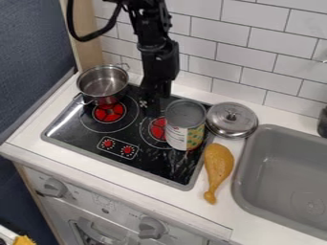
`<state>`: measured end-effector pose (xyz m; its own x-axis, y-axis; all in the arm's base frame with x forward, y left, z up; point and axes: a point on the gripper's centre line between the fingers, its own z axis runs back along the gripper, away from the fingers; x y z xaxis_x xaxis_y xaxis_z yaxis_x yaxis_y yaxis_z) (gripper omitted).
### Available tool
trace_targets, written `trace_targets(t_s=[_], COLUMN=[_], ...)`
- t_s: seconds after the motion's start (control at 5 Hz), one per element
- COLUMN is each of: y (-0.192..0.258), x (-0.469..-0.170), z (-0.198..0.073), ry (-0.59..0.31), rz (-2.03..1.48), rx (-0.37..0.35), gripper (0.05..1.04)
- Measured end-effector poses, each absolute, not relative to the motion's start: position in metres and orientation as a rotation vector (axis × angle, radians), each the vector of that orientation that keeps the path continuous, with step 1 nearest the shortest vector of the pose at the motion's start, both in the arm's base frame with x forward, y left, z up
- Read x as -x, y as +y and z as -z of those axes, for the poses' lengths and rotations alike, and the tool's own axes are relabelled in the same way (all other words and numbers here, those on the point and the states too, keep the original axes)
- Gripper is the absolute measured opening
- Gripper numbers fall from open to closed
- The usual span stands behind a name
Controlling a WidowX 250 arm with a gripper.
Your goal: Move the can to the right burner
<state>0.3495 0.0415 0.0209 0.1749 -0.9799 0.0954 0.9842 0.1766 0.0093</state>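
Black from top to bottom, the robot arm comes in from the top edge of the view, and its gripper (154, 103) hangs down over the back of the stovetop (81, 138), between the pot and the can; I cannot tell whether it is released or clenched. The can (185, 125) stands upright on the right side of the stovetop, covering part of the right burner (157, 129), whose red middle shows just beside it. At the back left, a shiny metal pot (103, 84) sits partly over the ring of the left burner (109, 113). A round metal lid (232, 119) with a knob lies to the right of the can, near the back corner of the grey sink (287, 167). In front of the lid, a toy drumstick (218, 164) lies on the white counter (108, 170), its thin end pointing toward the front. White tiles (256, 52) line the wall behind.
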Motion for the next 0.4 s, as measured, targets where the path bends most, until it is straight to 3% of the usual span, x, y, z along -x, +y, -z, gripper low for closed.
trace_targets(t_s=[0.2, 0.4], y=[0.0453, 0.0444], x=[-0.3494, -0.3507], z=[-0.0450, -0.0489], ry=[-0.075, -0.082], rz=[1.468, 1.477], rx=[0.026, 0.017], gripper=[1.001, 1.001])
